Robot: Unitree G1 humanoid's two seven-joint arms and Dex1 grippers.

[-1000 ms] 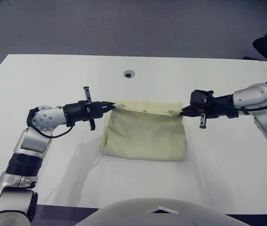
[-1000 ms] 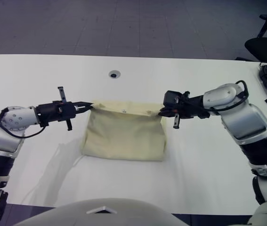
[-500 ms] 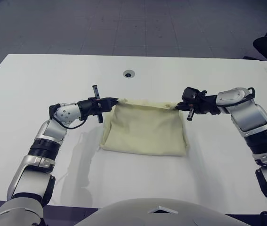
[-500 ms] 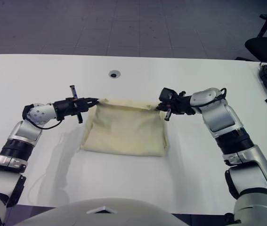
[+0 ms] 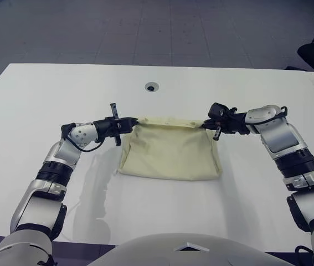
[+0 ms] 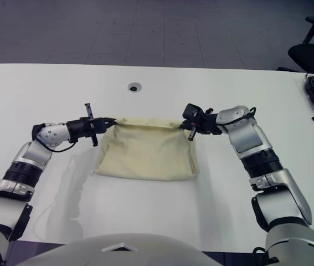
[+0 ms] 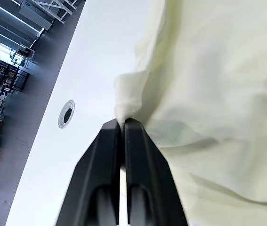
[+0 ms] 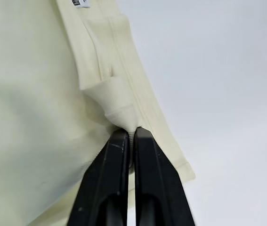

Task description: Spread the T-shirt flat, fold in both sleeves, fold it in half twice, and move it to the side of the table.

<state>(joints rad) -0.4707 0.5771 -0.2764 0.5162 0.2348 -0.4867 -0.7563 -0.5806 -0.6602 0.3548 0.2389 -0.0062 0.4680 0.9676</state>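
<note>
I have both hands clamped on the T-shirt [image 5: 170, 149], one at each far corner. The left hand [image 5: 136, 119] pinches a small bunched tuck of the pale yellow cloth. In its wrist view the two black fingers [image 7: 140, 146] sit pressed together with the fabric coming out right at their tips. The right hand [image 5: 205, 124] does the same on the opposite corner, its fingers [image 8: 145, 165] closed on a rolled nub of hem.

The far edge runs nearly taut from one hand to the other. The rest of the shirt falls away from both hands toward me and lies on the table [image 5: 62, 88] as a compact, already folded rectangle. I think holding the two corners level and apart is what stops that edge sagging or skewing, so the layers stay lined up.

Beyond the left hand, farther out on the table, is a round cable hole [image 5: 152, 87], well apart from the cloth.

My guess is that the folding is mostly done. The pinches are shallow, so a careless pull could slip a corner free.
</note>
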